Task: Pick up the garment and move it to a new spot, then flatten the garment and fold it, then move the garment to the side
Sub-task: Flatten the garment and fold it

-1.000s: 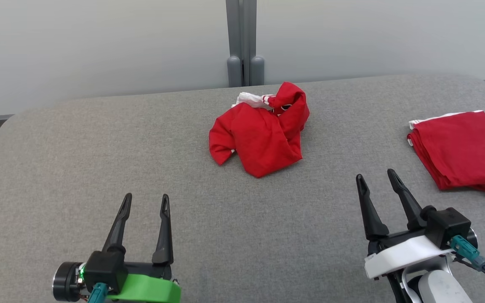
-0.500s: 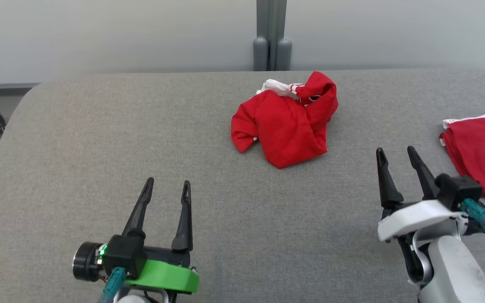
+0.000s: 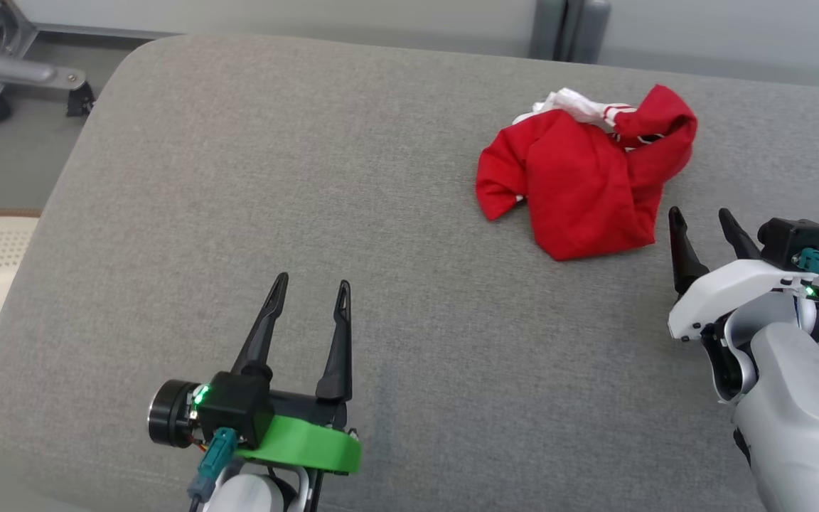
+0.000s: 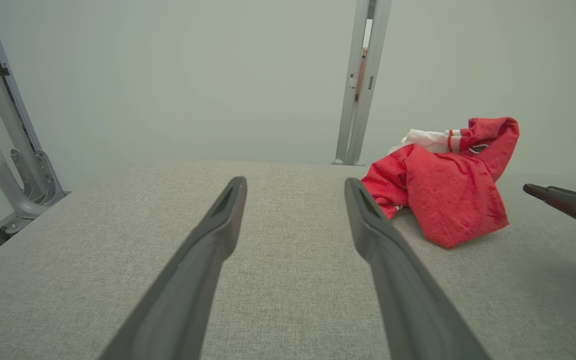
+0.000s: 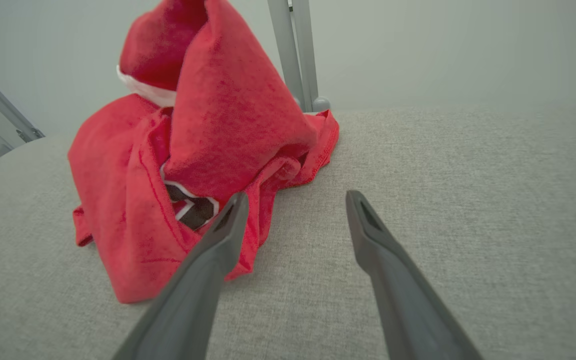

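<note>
We find both jaws released: right end effector [image 3: 699,211] just beside the red garment [image 3: 580,185], left end effector [image 3: 313,279] well apart from it

The left gripper [image 3: 312,282] is at the near left, its two dark fingers [image 3: 260,341] pointing to the far side and standing wide apart, nothing between them. A green collar [image 3: 303,448] sits on its wrist. The right gripper [image 3: 699,213] is at the right and farther out, its fingers also spread wide and empty. Behind it a white shell [image 3: 722,288] and the pale forearm [image 3: 800,419] run down to the near right corner.
</note>
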You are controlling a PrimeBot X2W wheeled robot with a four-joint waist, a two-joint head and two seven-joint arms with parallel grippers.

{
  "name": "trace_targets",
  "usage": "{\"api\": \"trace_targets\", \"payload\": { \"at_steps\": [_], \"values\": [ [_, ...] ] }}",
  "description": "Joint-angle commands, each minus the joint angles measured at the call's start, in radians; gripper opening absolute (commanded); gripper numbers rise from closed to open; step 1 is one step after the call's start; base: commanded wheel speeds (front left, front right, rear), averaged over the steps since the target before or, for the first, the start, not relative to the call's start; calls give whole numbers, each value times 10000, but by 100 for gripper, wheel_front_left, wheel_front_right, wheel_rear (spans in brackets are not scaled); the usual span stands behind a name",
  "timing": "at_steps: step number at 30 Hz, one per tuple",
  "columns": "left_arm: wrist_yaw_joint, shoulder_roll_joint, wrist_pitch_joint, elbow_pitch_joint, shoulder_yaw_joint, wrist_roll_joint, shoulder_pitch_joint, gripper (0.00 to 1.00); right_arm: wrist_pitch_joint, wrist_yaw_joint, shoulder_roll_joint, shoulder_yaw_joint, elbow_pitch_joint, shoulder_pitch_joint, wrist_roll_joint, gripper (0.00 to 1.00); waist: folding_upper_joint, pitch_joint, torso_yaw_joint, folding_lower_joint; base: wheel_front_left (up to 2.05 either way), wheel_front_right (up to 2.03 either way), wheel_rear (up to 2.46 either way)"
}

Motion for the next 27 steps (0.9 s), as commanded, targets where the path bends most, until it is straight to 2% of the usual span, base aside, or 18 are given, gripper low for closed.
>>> {"api": "trace_targets", "payload": {
  "at_steps": [1, 10, 12, 19, 27],
  "values": [
    [79, 22, 14, 8, -58, -62, -184, 100, 3, 0, -160, 94, 271, -213, 82, 100, -1, 473, 660, 0, 0, 0, 0],
    [194, 22, 14, 33, -191, -130, -352, 100, 224, 0, -552, 805, 1758, -1031, 718, 100, -1, 683, 1007, 0, 0, 0, 0],
    [196, 22, 13, 53, -223, -143, -401, 100, 210, -2, -735, 1016, 2043, -1183, 708, 0, -1, 704, 1010, 0, 0, 0, 0],
    [217, 22, 13, 208, -111, -148, -244, 100, -315, -2, -716, 1410, 2368, -1377, 965, 0, -1, 323, 650, 0, 0, 0, 0],
    [107, 23, 13, 335, 164, -210, 157, 100, -626, -2, -1009, 1532, 1263, -1271, 956, 0, -1, -673, -173, 0, 0, 0, 0]
  ]
}}
